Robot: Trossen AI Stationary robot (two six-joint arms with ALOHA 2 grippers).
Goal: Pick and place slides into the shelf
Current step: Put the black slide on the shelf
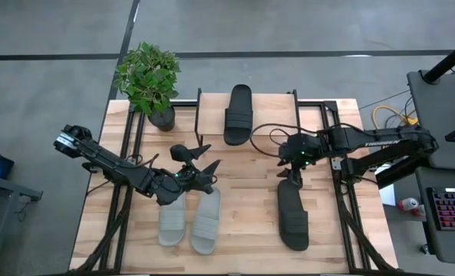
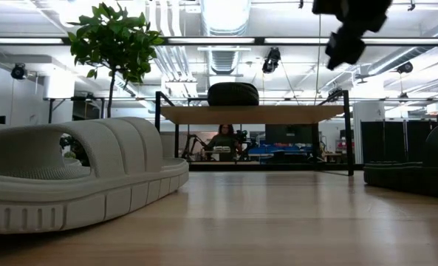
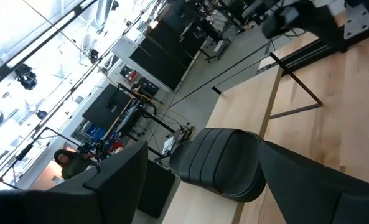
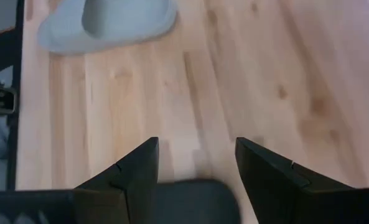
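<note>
There are some pale letters on the right arm [image 1: 380, 142] in the high view, but they are too small to read. No other words or numbers show anywhere.

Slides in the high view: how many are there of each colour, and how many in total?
Black slides: 2, one on the shelf at, one on the table under the right gripper at.
Pale grey-white slides: 2, side by side near the left gripper, at and.
Total: 4 slides.
</note>
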